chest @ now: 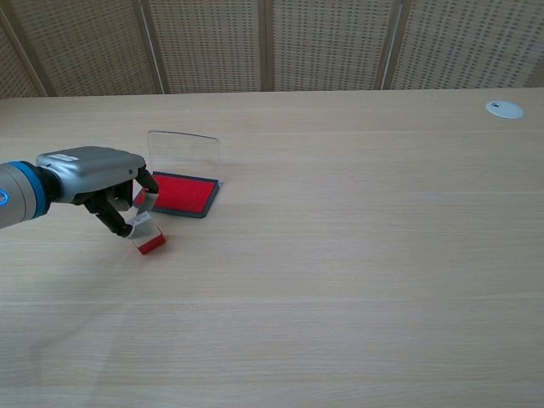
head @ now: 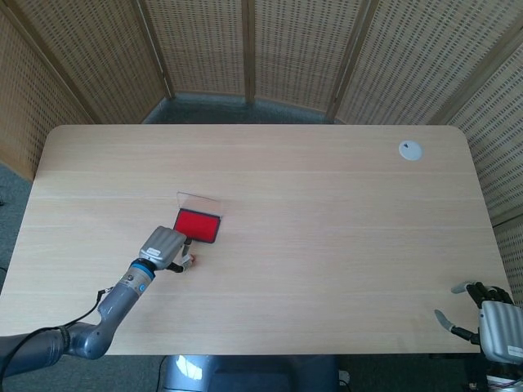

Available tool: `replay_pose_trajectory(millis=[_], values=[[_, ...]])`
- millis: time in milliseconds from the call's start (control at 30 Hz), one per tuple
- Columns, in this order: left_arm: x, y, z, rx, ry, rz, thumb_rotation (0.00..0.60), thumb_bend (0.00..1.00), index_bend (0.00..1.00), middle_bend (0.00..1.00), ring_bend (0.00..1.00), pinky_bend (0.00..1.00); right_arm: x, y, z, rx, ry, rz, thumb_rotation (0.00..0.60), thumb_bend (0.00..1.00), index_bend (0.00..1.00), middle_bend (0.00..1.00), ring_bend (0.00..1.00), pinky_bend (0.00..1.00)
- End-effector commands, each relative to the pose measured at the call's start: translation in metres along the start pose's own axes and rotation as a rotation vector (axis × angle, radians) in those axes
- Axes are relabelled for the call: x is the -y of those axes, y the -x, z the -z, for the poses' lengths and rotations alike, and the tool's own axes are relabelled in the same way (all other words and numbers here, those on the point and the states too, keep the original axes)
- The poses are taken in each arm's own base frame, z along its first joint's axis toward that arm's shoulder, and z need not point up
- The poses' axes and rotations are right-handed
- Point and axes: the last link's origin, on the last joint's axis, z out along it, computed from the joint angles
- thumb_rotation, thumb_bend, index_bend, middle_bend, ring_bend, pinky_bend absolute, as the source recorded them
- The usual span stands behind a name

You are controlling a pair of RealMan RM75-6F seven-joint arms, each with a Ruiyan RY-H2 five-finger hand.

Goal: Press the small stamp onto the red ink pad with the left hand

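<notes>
The small stamp [chest: 149,236] has a clear handle and a red base. My left hand [chest: 92,181] pinches its handle and holds it tilted, just above the table, in front of the red ink pad [chest: 180,195]. The pad lies open with its clear lid [chest: 184,153] standing upright behind it. In the head view the left hand [head: 163,247] sits just below the ink pad [head: 198,224], with the stamp [head: 187,262] showing at its right side. My right hand [head: 493,319] hangs off the table's near right corner, fingers spread, holding nothing.
A small white disc [head: 410,149] lies near the far right corner of the wooden table [head: 327,237]. Woven screens stand behind the table's far edge.
</notes>
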Motion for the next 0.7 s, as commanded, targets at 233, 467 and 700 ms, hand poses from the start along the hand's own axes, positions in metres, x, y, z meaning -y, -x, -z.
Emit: replay_pose_trajectory(millis=[233, 467, 700], values=[[0.009, -0.012, 0.004, -0.024, -0.02, 0.067, 0.53, 0.34, 0.69, 1.0, 1.0, 1.0, -0.001, 0.0, 0.0, -0.005, -0.001, -0.004, 0.426, 0.22, 0.44, 0.41, 0.41, 0.3], [0.027, -0.037, 0.002, -0.043, -0.049, 0.156, 0.531, 0.35, 0.71, 1.0, 1.0, 1.0, 0.001, 0.001, 0.0, -0.004, -0.006, -0.008, 0.425, 0.22, 0.44, 0.41, 0.41, 0.3], [0.038, -0.058, -0.014, -0.044, -0.069, 0.169, 0.531, 0.35, 0.73, 1.0, 1.0, 1.0, 0.003, 0.002, 0.001, -0.002, -0.006, -0.005, 0.424, 0.22, 0.44, 0.41, 0.41, 0.3]])
